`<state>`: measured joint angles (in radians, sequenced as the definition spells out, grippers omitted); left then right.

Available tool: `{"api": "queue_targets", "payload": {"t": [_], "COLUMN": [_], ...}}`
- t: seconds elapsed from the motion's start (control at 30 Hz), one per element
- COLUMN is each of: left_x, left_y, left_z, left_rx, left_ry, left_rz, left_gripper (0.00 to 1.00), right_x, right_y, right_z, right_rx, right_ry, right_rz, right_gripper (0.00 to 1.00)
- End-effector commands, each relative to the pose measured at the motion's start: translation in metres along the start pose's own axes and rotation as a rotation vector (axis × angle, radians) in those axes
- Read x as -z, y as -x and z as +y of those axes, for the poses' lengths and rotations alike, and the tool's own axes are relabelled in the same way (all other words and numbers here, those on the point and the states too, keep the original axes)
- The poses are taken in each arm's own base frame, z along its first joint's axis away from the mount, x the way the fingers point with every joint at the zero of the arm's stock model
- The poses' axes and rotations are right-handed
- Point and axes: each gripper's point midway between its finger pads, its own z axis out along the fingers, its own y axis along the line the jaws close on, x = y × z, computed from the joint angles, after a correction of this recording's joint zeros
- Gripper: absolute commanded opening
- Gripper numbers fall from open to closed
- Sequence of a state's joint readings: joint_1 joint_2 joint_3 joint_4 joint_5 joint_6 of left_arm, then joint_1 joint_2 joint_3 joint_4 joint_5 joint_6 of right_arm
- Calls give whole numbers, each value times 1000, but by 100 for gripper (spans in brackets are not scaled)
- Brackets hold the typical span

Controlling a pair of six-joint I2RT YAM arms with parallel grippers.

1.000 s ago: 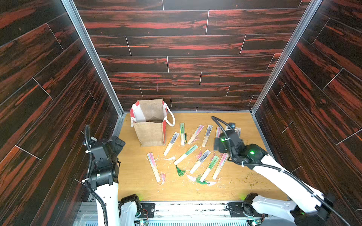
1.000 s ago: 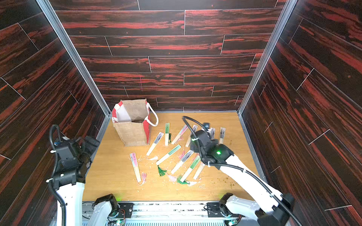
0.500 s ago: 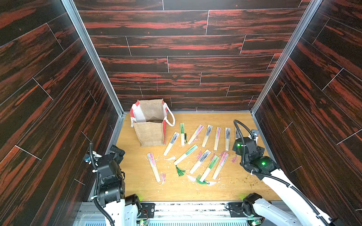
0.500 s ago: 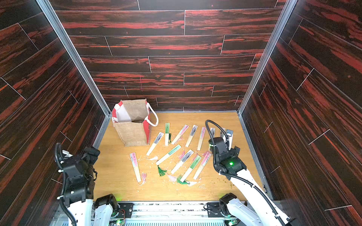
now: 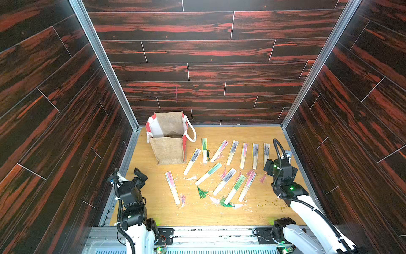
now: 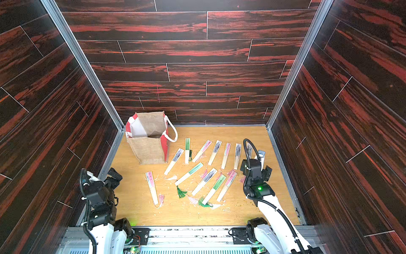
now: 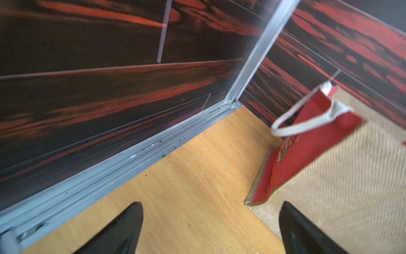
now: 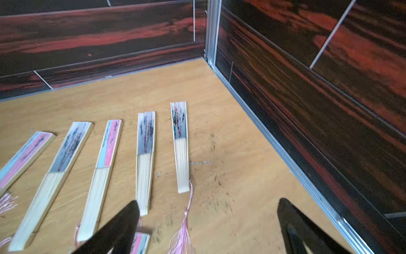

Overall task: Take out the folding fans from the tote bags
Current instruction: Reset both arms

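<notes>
- Hovering low at 9 o'clock over the tan wooden tabletop (image 5: 158, 206), the black left gripper (image 5: 140, 174) has its jaws spread wide. In the left wrist view only bare board and a corner of the tote bag lie between them.
- At 3 o'clock the black right gripper (image 8: 207, 200) hangs just as wide and just as empty, near the end of the farther row of fans.
- From 8 o'clock across the centre toward 4 o'clock, five of the closed, slim, pale bamboo folding fans (image 5: 224, 181) lie slanted on the board, with a loose green tassel (image 5: 202, 192) among them.
- From 12 to 2 o'clock, seven more fans lie flat side by side, printed ends toward the back wall. Neither gripper holds one.
- Farthest off, at 11 o'clock, the boxy tan burlap tote bag with red side panels and white rope handles (image 5: 169, 151) stands upright with its mouth open. No fan shows inside, though its floor is partly in shadow.
- The unloading looks finished, or at its last check. The next move calls for a look into the bag's shadowed bottom, perhaps by tipping it with the left gripper. If it is empty, both arms need only park.
</notes>
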<state>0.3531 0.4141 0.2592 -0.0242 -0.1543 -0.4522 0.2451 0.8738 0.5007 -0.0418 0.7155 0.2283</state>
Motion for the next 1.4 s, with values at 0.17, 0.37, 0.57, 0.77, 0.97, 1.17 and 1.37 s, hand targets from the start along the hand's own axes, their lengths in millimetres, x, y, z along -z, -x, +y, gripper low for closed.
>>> {"api": "queue_targets", "payload": {"t": [0.17, 0.37, 0.57, 0.77, 0.97, 1.17, 1.37], "left_x": [-12, -19, -32, -51, -71, -93, -114], "left_y": [-9, -28, -49, -63, -65, -82, -89], "left_z": [-34, -51, -60, -74, -94, -92, -88], "left_rx": [-167, -241, -294, -313, -310, -338, -313], "left_ry": [-196, -268, -297, -345, -400, -378, -331], "left_rz": [-43, -36, -5, 31, 13, 51, 61], "left_gripper": [99, 99, 99, 99, 99, 99, 99], "right_x": [-1, -10, -16, -21, -27, -32, -37], "right_y": [25, 18, 13, 12, 8, 5, 4], "right_z": [9, 10, 9, 4, 0, -1, -3], "right_rx": [-18, -43, -58, -100, -110, -113, -132], "right_ry": [60, 53, 60, 70, 72, 98, 140], "right_rz": [-231, -238, -250, -263, -270, -279, -311], "right_gripper": [99, 98, 99, 99, 99, 99, 99]}}
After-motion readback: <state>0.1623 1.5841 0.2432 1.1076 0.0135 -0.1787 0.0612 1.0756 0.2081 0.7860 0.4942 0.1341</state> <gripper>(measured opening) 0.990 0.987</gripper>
